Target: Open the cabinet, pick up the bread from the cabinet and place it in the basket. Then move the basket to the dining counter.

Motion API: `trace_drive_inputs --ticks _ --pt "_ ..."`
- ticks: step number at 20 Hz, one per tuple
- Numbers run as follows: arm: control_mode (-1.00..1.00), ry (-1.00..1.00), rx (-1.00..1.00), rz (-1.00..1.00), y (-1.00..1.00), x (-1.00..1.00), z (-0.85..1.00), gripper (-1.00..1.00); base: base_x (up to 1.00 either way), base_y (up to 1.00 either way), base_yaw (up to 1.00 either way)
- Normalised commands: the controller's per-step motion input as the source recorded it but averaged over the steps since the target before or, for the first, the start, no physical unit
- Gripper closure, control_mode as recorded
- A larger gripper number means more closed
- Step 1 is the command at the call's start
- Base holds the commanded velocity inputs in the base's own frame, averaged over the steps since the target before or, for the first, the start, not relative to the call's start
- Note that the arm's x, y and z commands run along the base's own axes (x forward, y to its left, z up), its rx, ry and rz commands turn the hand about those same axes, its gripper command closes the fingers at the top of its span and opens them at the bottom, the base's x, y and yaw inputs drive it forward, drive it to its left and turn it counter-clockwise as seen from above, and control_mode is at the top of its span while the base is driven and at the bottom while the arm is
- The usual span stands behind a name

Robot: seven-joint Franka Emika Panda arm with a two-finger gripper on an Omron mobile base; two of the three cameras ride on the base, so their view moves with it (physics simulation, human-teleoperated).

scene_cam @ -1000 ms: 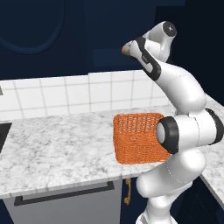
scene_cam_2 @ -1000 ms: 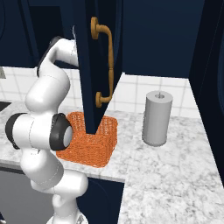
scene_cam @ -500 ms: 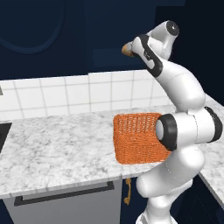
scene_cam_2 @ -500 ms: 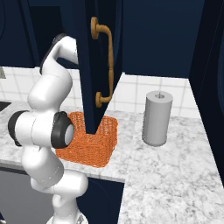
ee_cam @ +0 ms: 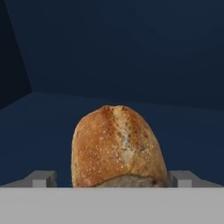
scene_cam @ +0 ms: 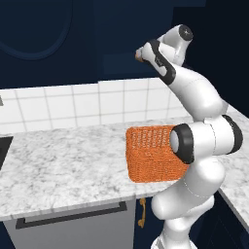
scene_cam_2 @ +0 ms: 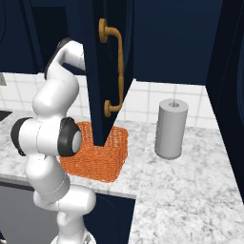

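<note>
Gripper (ee_cam: 112, 183) fingers stand wide apart, one grey tip at each side of the bread (ee_cam: 117, 148), which sits between them; whether the tips touch the crust cannot be told, and nothing shows it being squeezed. In the left base view the gripper (scene_cam: 140, 55) is raised high at the end of the arm, reaching into the dark cabinet (scene_cam: 121, 44), with a small brown spot of the bread (scene_cam: 137, 57) at its tip.

Going down in size: the cabinet door (scene_cam_2: 97, 71) hangs open, edge-on toward the right base camera, its long brass handle (scene_cam_2: 116, 71) running up and down. Below lies the marbled counter (scene_cam: 63, 170), backed by white tiles. On it sits the orange basket (scene_cam: 151, 153), partly hidden behind the arm's elbow; in the right base view the basket (scene_cam_2: 102, 157) is under the open door. A grey paper-towel roll (scene_cam_2: 170, 127) stands upright on the counter, well apart from the basket.

The bread rests on the cabinet's dark shelf floor; its long axis runs away from the hand camera, rounded crust end nearest, a pale split along the top
</note>
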Motion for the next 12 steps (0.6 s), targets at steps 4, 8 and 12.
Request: trace_drive_inputs --ticks 4,8,12 --pt "-1.0 0.0 0.0 0.0 0.0 0.24 0.0 -1.0 0.0 0.0 0.0" --pt "-1.0 0.0 0.0 0.0 0.0 0.14 0.0 -1.0 0.0 0.0 0.0" --pt "-1.0 0.02 0.0 0.0 0.0 0.09 -0.01 -1.0 0.0 0.0 0.0"
